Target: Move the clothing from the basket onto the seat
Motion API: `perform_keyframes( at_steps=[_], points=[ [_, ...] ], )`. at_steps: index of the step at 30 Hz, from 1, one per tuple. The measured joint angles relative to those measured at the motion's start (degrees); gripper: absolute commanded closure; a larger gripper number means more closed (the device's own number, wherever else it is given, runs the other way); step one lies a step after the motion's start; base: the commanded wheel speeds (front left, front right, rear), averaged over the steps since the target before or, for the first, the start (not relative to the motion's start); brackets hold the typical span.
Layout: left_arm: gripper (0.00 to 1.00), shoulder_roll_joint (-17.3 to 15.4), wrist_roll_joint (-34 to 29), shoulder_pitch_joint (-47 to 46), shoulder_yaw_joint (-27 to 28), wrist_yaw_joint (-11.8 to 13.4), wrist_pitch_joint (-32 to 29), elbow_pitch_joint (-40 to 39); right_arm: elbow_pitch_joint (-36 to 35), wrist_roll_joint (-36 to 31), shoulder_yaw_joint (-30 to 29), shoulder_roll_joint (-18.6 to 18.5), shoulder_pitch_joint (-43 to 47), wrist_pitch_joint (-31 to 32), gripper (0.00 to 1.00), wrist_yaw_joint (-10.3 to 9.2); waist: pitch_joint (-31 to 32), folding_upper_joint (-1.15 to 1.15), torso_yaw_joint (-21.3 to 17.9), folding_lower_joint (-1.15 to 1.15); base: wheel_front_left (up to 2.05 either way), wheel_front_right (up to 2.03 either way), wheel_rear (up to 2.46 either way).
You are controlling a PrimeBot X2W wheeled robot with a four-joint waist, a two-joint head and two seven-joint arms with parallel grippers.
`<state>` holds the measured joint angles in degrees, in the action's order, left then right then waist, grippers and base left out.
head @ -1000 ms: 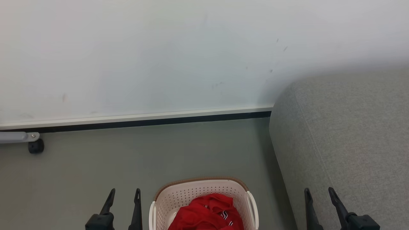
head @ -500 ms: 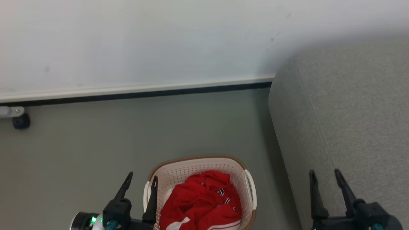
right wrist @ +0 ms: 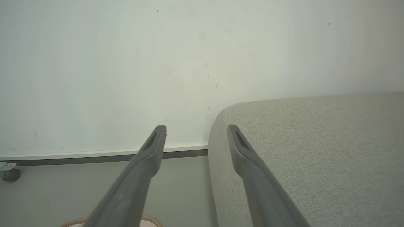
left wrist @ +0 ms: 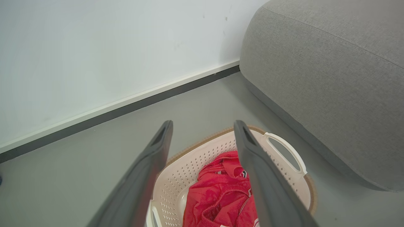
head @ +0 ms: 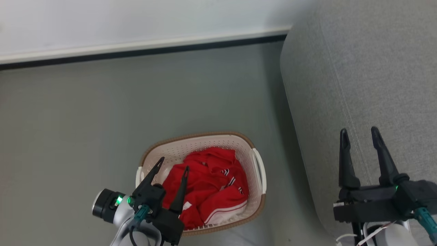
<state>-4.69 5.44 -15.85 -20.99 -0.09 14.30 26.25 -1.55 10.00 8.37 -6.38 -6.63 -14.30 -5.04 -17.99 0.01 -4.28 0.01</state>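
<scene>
The clothing point(head: 211, 184) is a crumpled red heap with white trim lying in the cream basket point(head: 198, 137) on the floor. My left gripper point(head: 173, 163) hangs open over the basket's left side, one finger over the rim and one over the red cloth, with nothing between them. In the left wrist view, the clothing point(left wrist: 221, 192) and the basket wall point(left wrist: 189, 167) lie below the open left gripper point(left wrist: 203, 123). My right gripper point(head: 358, 130) stands open and empty over the front edge of the grey seat point(head: 375, 68). The right wrist view has that gripper point(right wrist: 196, 127) at the seat's point(right wrist: 315, 142) corner.
A white wall with a dark-edged skirting point(head: 143, 48) runs behind the grey floor point(head: 85, 119). The seat's rounded side point(left wrist: 331, 78) stands just right of the basket. A small black caster point(right wrist: 9, 174) sits by the wall at the far left.
The head camera has tilted down, so wall and basket shifted in view. My left gripper has moved right, from beside the basket to over its left side. Both grippers stay open.
</scene>
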Motion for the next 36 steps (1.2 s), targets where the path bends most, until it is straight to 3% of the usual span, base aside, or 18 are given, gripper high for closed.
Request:
perform_keyframes(
  at_steps=[25,36],
  points=[
    [0.0,0.9,-6.1,-18.1,-4.9,-0.9,-2.6,14.5,-9.9,-1.0,-0.2,1.0,-12.0,-0.4,0.0,0.0,-22.0,0.01,-7.5,0.0,0.0,0.0,0.0],
    [0.0,-0.8,-7.6,-25.5,-4.7,-0.9,-3.4,17.6,-13.8,-1.2,0.1,1.7,-17.5,-0.4,0.0,0.0,-30.8,0.01,-9.0,0.0,0.0,0.0,0.0]
  ],
)
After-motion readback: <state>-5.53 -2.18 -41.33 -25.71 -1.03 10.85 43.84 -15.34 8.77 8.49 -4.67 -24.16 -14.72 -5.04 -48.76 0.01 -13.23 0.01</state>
